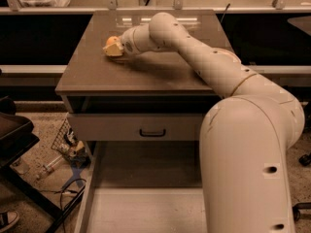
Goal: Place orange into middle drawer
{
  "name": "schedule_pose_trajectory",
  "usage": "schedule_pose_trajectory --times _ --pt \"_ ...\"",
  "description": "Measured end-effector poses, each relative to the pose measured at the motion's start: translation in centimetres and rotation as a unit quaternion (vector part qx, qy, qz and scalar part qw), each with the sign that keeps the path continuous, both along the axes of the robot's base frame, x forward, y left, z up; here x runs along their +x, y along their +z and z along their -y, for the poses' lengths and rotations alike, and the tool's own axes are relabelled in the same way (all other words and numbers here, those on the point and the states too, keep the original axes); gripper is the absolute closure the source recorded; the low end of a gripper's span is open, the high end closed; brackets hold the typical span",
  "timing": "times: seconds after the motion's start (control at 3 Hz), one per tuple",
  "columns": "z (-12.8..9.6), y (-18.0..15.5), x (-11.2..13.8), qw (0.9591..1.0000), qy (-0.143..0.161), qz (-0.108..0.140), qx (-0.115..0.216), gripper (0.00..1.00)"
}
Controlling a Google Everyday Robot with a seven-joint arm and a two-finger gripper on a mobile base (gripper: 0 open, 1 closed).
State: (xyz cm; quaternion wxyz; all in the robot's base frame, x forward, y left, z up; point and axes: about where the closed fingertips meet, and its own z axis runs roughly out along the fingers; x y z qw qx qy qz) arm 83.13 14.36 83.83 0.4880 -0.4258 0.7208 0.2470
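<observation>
The orange [112,40] is a small round fruit on the brown cabinet top [160,72], near its back left. My gripper [114,49] is at the end of the long white arm [194,57], right against the orange's front side. The orange is partly hidden by the gripper. The middle drawer [90,188] is pulled far out below, with thin side walls and a pale floor [146,208]. It lies well below and in front of the gripper.
A drawer front with a black handle [152,132] sits slightly open just under the cabinet top. My white arm base [248,164] fills the right foreground and covers the drawer's right part. A dark cart [14,135] and floor clutter [68,144] are at the left.
</observation>
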Motion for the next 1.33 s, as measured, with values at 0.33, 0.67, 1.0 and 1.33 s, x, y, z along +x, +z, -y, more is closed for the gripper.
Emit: schedule_pose_trajectory --times 0.33,0.67,1.0,1.33 --pt "0.2 3.6 -1.4 0.9995 0.006 0.028 0.016 1.0" --pt "3.0 10.8 -6.7 0.996 -0.003 0.075 0.048 1.0" --pt "5.9 14.0 -13.6 0.9945 -0.016 0.088 0.054 1.0" --pt "10.4 9.8 -23.0 0.9988 -0.033 0.019 0.031 1.0"
